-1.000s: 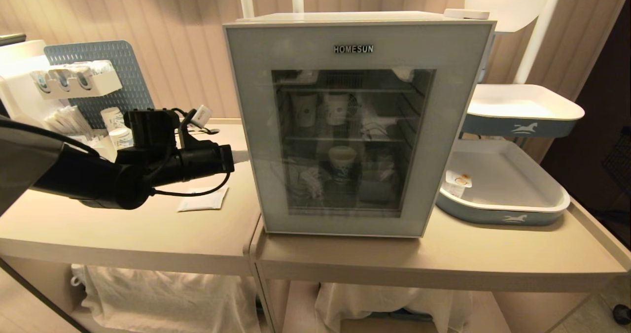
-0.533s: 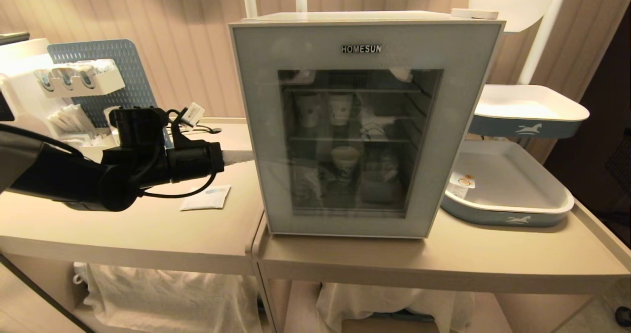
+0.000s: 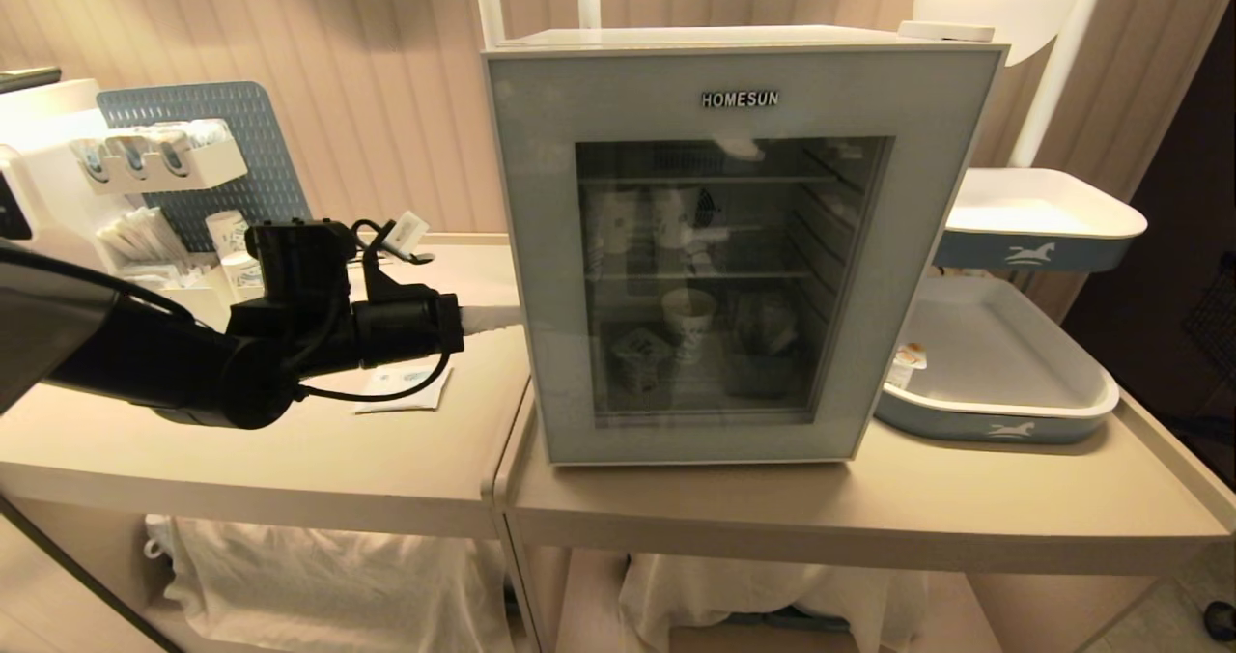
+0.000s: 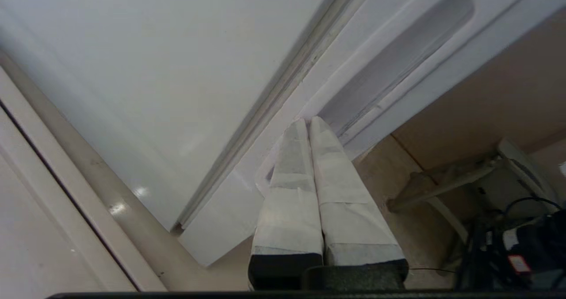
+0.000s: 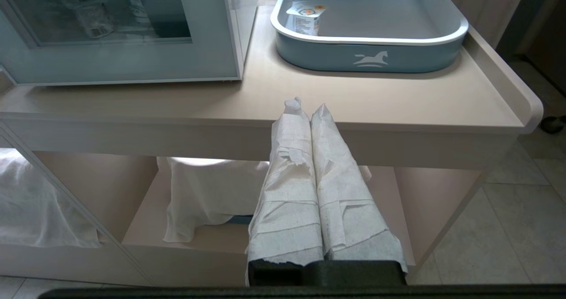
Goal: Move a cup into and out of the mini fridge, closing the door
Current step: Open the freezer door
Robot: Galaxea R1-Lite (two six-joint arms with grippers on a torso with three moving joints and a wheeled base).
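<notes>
Beige worktop [image 3: 290,460] carried the white glass-fronted mini fridge [image 3: 744,247], its door [image 3: 541,247] closed. Left gripper [image 4: 309,122], fingers pressed together and empty, nosed the door's side groove, probably to pry. The small white foil-sealed cup [image 3: 903,365] waited in the blue-grey tray [image 3: 995,426] near the right edge.

The word "HOMESUN" stands at the top of the door [image 3: 744,247] of the fridge [image 3: 734,40]. No other words or numbers can be read.
</notes>
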